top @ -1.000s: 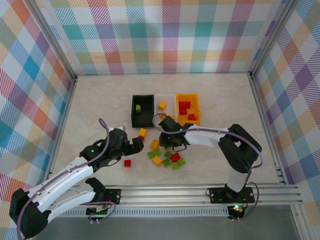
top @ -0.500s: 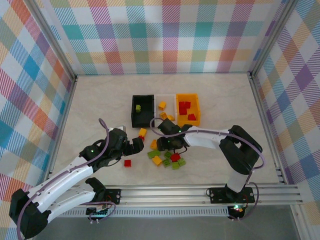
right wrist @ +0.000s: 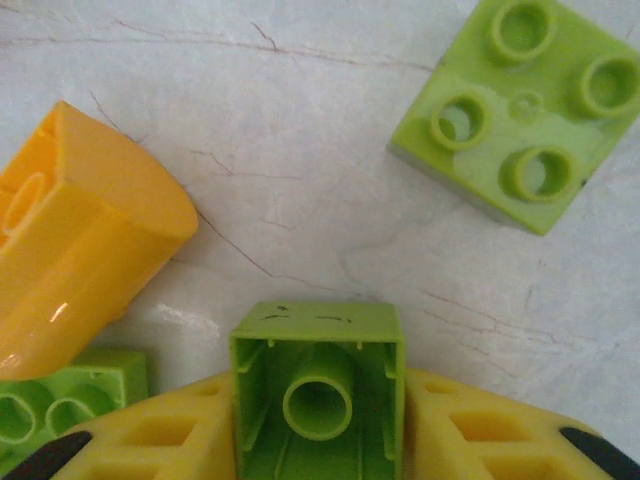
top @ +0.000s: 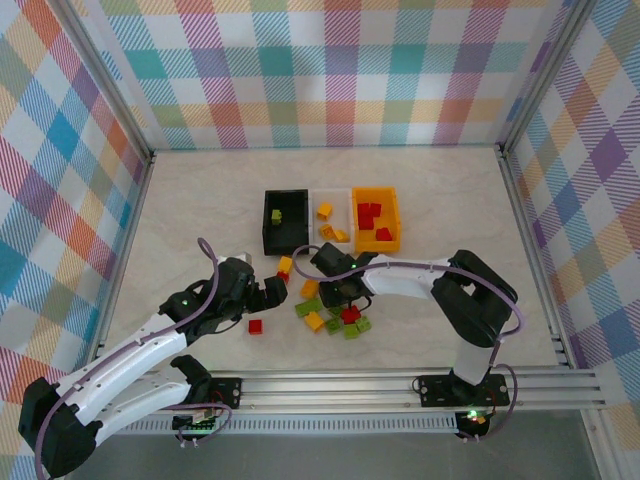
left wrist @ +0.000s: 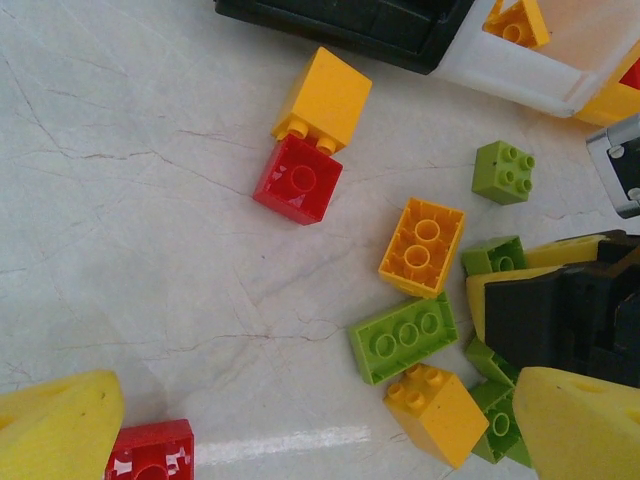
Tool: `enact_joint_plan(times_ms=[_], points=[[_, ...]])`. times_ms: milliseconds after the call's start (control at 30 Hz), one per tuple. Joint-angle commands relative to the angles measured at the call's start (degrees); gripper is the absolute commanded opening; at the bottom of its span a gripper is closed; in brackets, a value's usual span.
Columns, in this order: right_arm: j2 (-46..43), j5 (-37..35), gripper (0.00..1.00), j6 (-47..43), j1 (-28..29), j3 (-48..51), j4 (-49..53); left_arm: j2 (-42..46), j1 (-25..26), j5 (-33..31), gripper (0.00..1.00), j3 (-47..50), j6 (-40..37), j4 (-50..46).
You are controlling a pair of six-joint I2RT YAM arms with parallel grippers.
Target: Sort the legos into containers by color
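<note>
Loose legos lie in a pile [top: 330, 312] in front of the containers: a black bin [top: 285, 222], a white bin [top: 330, 212] and an orange bin [top: 377, 218]. My right gripper [right wrist: 318, 400] is shut on a lime green lego [right wrist: 318, 375] just above the table, its hollow underside facing the camera. It hangs over the pile's back middle part. My left gripper [left wrist: 320, 440] stands open low over the table left of the pile [top: 275, 293], nothing between its yellow fingertips [left wrist: 55, 430]. A red lego [left wrist: 150, 452] lies by the left fingertip.
An orange lego [left wrist: 322, 95] and a red lego [left wrist: 298, 180] touch each other near the black bin. The orange bin holds red legos [top: 370, 215], the white bin orange ones [top: 325, 212], the black bin a green one [top: 277, 214]. Plaid walls enclose the table.
My right gripper shifted slightly toward the front over the pile, widened, then shut on the green lego. The left arm has barely moved.
</note>
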State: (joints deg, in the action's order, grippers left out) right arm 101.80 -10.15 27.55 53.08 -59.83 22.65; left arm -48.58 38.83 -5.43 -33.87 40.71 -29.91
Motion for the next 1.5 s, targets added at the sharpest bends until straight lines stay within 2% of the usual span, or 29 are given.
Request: enact_joint_plan(times_ms=[0, 67, 167, 433, 567, 633, 767, 900, 967, 1067, 1267, 1467], points=[[-3.4, -1.1, 0.47, -3.2, 0.2, -0.3, -1.7, 0.3, -0.8, 0.4, 1.00, 0.9, -0.5, 0.2], [-3.4, -1.7, 0.58, -3.3, 0.2, -0.9, -0.9, 0.3, -0.8, 0.4, 1.00, 1.0, -0.5, 0.3], [-1.7, -2.8, 0.60, -3.0, 0.2, -2.2, 0.5, 0.3, -0.9, 0.5, 1.00, 1.2, -0.5, 0.4], [1.8, -2.3, 0.48, -2.6, 0.2, -3.1, 1.5, 0.6, -0.9, 0.4, 1.00, 1.8, -0.5, 0.3], [2.9, -2.3, 0.46, -2.7, 0.1, -3.5, 1.4, 0.6, -1.0, 0.6, 1.00, 2.1, -0.5, 0.6], [3.3, -2.2, 0.42, -2.8, 0.1, -3.8, 1.4, 0.7, -1.2, 0.7, 1.00, 2.1, -0.5, 0.6], [1.1, -1.9, 0.34, -4.1, 0.2, -3.7, 0.4, 0.9, -1.2, 0.7, 1.00, 2.3, -0.5, 0.5], [-3.5, 0.4, 0.31, -6.7, 0.1, -6.2, 0.7, 1.6, -1.3, 0.1, 1.00, 2.4, -0.6, -0.3], [-3.9, 1.9, 0.31, -8.1, 0.1, -9.4, 0.9, 1.9, -1.4, 0.1, 1.00, 2.4, -0.6, -0.6], [0.0, 3.4, 0.31, -9.3, 0.0, -17.9, 2.7, 2.5, -1.4, 0.2, 1.00, 2.9, -0.1, -0.5], [13.7, 3.8, 0.31, -10.3, -2.1, -38.3, 6.9, 2.3, -1.5, 0.8, 1.00, 2.7, 0.2, -1.0], [24.9, 3.6, 0.31, -10.0, -5.0, -54.4, 11.5, 2.4, -1.6, 0.9, 1.00, 2.5, 0.0, -1.9]])
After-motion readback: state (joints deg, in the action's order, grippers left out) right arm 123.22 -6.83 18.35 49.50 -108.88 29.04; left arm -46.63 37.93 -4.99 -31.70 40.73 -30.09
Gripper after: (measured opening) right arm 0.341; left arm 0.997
